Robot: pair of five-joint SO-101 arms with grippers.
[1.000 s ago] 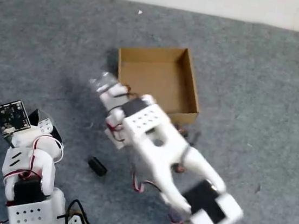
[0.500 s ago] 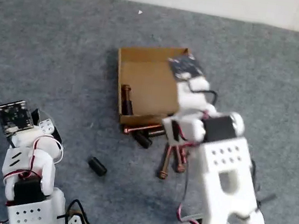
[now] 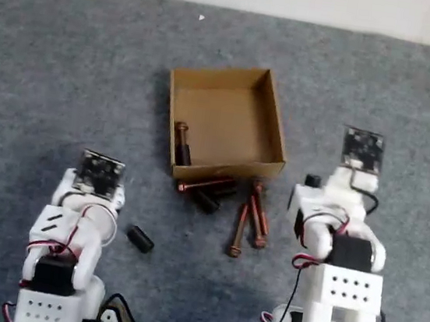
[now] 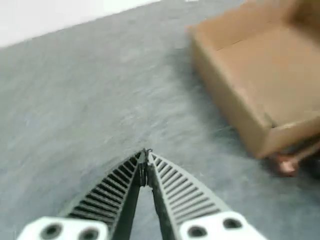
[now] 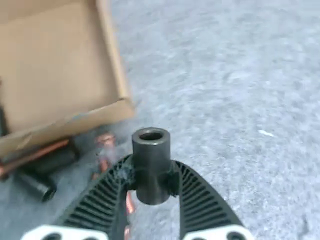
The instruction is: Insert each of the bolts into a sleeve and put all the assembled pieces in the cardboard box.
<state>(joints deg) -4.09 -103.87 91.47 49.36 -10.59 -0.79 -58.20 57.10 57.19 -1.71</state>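
Currently my right pincer clamps a black sleeve upright by its middle, above the open carpet right of the box. My left pincer is closed and empty. I judge the sleeve rigid, smooth and probably slippery, so I'd grip mid-barrel, leaving the bore clear for a bolt.

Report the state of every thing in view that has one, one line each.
Left end effector, shut, empty.
Right end effector, shut on an upright sleeve.
Cardboard box, open-topped, upright.
Assembled piece, bolt in a dark sleeve, lying inside the box.
Loose bolts, lying bare on the carpet before the box.
Lone sleeve, on its side, apart from the bolts.
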